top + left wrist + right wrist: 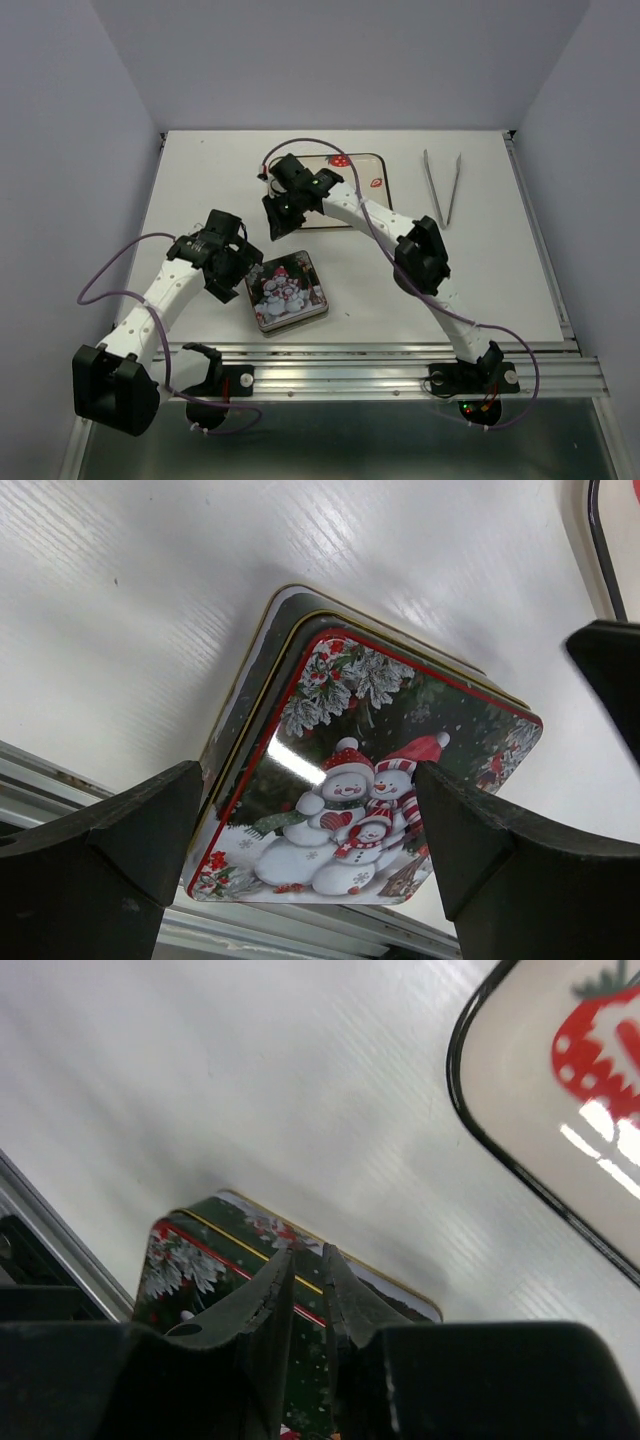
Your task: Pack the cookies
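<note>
Closest to the lens, your left gripper stands with jaws fully apart, one finger either side of the snowman tin, gripping nothing. By my judgement it is poised to take the lid, which sits closed. Your right gripper hangs between tin and strawberry tray, fingers almost together, nothing seen between them. No cookies show in any view; whether they lie inside the tin or behind the right arm cannot be told. Your tweezers lie right of the tray.
</note>
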Motion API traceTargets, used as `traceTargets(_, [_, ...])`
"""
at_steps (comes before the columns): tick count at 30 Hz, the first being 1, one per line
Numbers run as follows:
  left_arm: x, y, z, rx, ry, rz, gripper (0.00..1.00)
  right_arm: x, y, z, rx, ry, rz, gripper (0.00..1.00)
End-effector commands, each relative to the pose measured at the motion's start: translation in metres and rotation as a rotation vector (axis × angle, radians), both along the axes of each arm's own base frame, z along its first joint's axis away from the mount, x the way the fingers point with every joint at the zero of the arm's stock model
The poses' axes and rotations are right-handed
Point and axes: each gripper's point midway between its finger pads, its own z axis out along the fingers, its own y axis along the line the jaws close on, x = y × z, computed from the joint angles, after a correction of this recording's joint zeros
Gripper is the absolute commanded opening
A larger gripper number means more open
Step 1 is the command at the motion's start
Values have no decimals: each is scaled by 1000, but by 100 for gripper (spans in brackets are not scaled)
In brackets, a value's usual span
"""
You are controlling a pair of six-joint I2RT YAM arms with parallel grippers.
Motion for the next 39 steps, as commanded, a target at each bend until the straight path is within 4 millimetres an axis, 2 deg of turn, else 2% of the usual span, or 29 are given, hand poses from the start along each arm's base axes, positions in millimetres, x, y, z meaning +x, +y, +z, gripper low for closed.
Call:
traceTargets(1, [-2,-3,1,-1,12,-58,99,28,9,55,61,-173,-63,24])
traceTargets(3, [-4,-5,-2,-4,29,-78,99,35,1,69,44,-225,-100,24])
traceTargets(6, [-6,-6,-2,-12,29,-81,99,29,-10,69,17,-225,-94,23])
traceTargets(7, [-7,-6,-1,-17,28,-82,99,22,-15,82,31,-225,-94,22])
traceTargets(8, [-12,-6,-1,-24,39,-79,99,12,-23,70,4,-185,-84,21])
traceTargets(10, [-21,-7,-4,-44,63,-66,99,-6,-40,72,-3,-161,-80,20])
traceTargets(12, [-28,-5,0,-53,58,-51,99,-22,-47,78,21,-142,-55,20])
traceTargets(15, [-36,-10,19,-111,37,-24,99,-48,-53,94,81,-95,-1,20])
traceTargets(17, [-40,-16,31,-162,31,-12,99,-74,-50,101,100,-49,56,19])
traceTargets(18, [-39,-19,36,-178,24,-15,99,-78,-52,101,99,-37,64,19])
traceTargets(19, [-36,-21,47,-196,1,-14,99,-87,-53,96,80,-20,80,19])
traceTargets(23, [-20,-36,65,-260,-53,-47,99,-97,-58,87,74,15,96,19])
traceTargets(27, [-10,-47,54,-272,-54,-87,99,-110,-55,74,88,67,108,18])
traceTargets(28, [-15,-49,45,-273,-35,-86,99,-110,-53,73,104,71,95,18])
traceTargets(29, [-17,-50,41,-277,-30,-84,99,-115,-60,55,75,99,81,19])
traceTargets(30, [-17,-53,40,-293,-48,-86,99,-118,-61,45,62,101,73,18])
traceTargets(31, [-27,-56,27,-303,-11,-81,99,-121,-64,32,56,115,60,19])
traceTargets(32, [-31,-57,21,-308,1,-74,99,-119,-62,31,61,108,55,18])
traceTargets(36, [-40,-66,1,-317,12,-85,99,-123,-77,-8,-17,129,36,18])
traceTargets(37, [-45,-67,-10,-307,46,-92,99,-124,-80,-15,-35,132,35,17])
traceTargets(39, [-51,-68,-20,-291,80,-112,99,-125,-86,-23,-62,132,27,17])
